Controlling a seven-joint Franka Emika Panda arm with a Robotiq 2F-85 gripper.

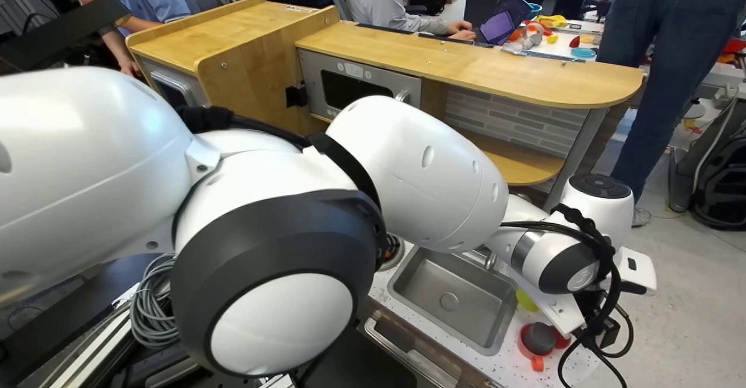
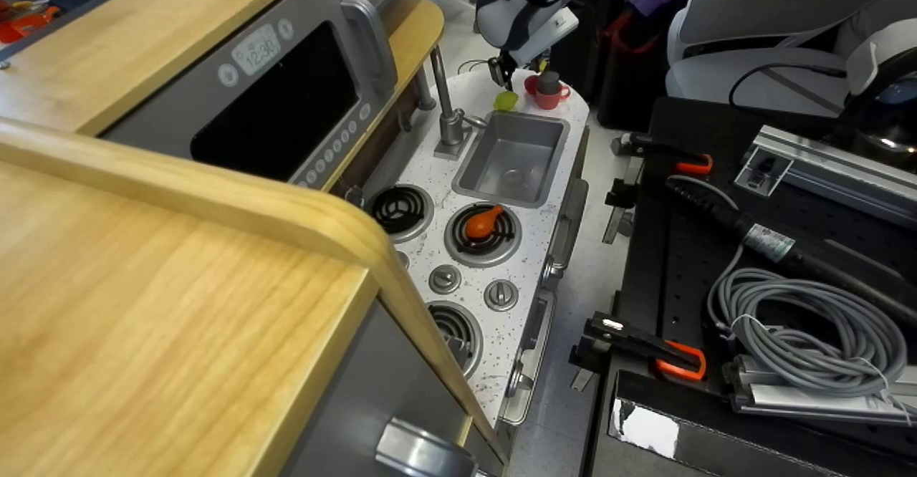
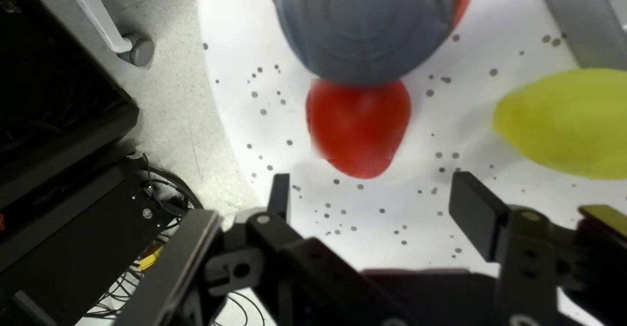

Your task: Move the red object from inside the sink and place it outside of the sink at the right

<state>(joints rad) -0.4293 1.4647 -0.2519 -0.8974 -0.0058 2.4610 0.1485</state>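
Just past the end of the sink (image 2: 510, 153) sits a yellow-green piece (image 3: 568, 123); next out stands a red mug (image 2: 549, 100), a grey cylinder (image 3: 362, 20) seemingly in it, likely to crowd any grasp of the red object (image 3: 360, 128). That lies farther from the sink, apparently where the task wants it. Over that side the gripper (image 3: 373, 202) holds nothing, jaws wide apart, presumably to leave it be.

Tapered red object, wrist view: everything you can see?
The red object is plain red, smooth, possibly plastic, rounded and tapering toward the open gripper, which isn't touching it. It appears to rest on the speckled white counter, outside the sink. The gray object hides its far end in this view; whether they touch I can't tell.
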